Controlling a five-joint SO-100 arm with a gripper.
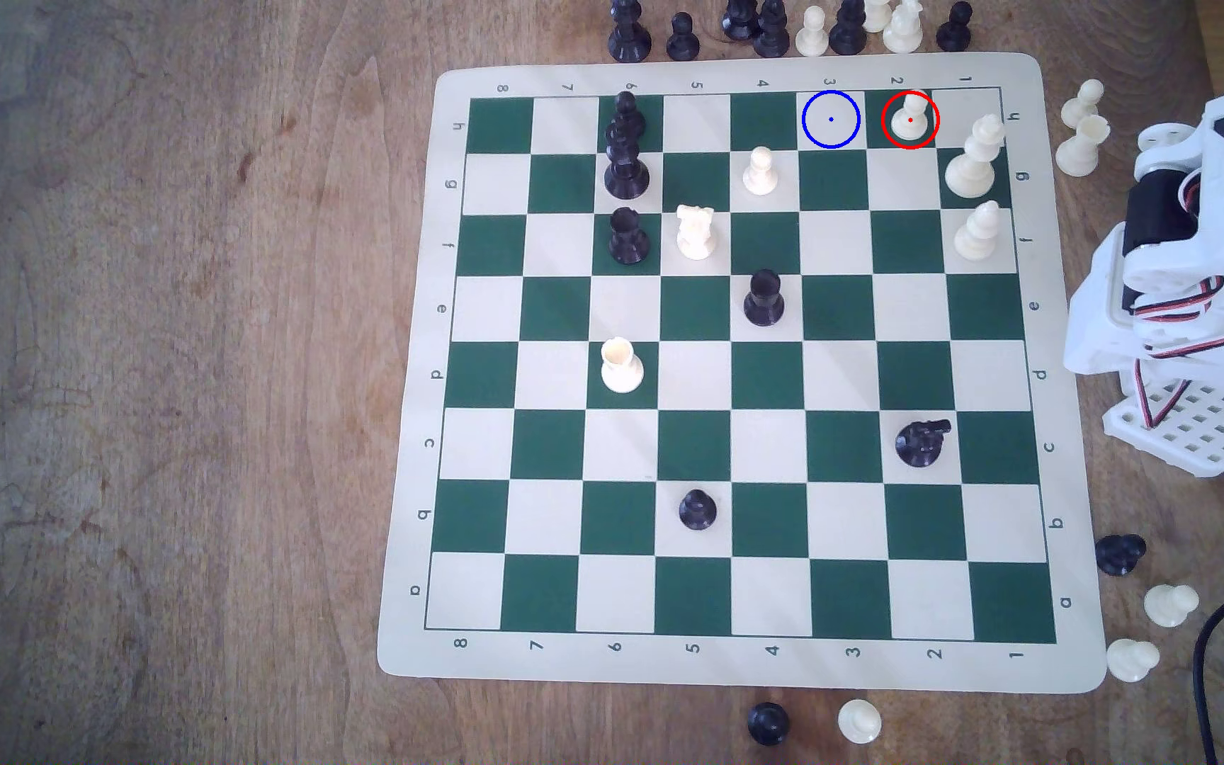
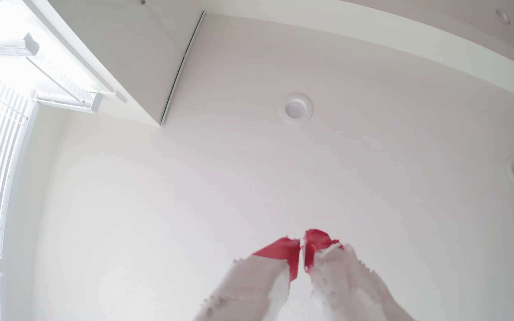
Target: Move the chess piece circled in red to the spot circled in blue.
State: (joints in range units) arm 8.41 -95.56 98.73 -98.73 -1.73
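The chess piece [image 1: 910,119], a small cream pawn with a ball head, stands inside the red ring on a green square in the board's far row. One square toward the exterior view's left lies the spot [image 1: 830,119], a bare cream square under a blue ring and dot. My white arm [image 1: 1198,279] is folded up off the board at the exterior view's right edge, well away from the pawn. In the wrist view my gripper [image 2: 302,243] points up at the ceiling, its red-tipped fingers [image 2: 280,250] pressed together with nothing between them.
Tall cream pieces [image 1: 973,158] stand on the board's right column, right beside the pawn. A cream pawn [image 1: 760,171] and black pieces [image 1: 625,147] occupy other squares. Captured pieces [image 1: 811,33] line the far edge, more at the right and near edges. A black cable [image 1: 1212,632] runs at lower right.
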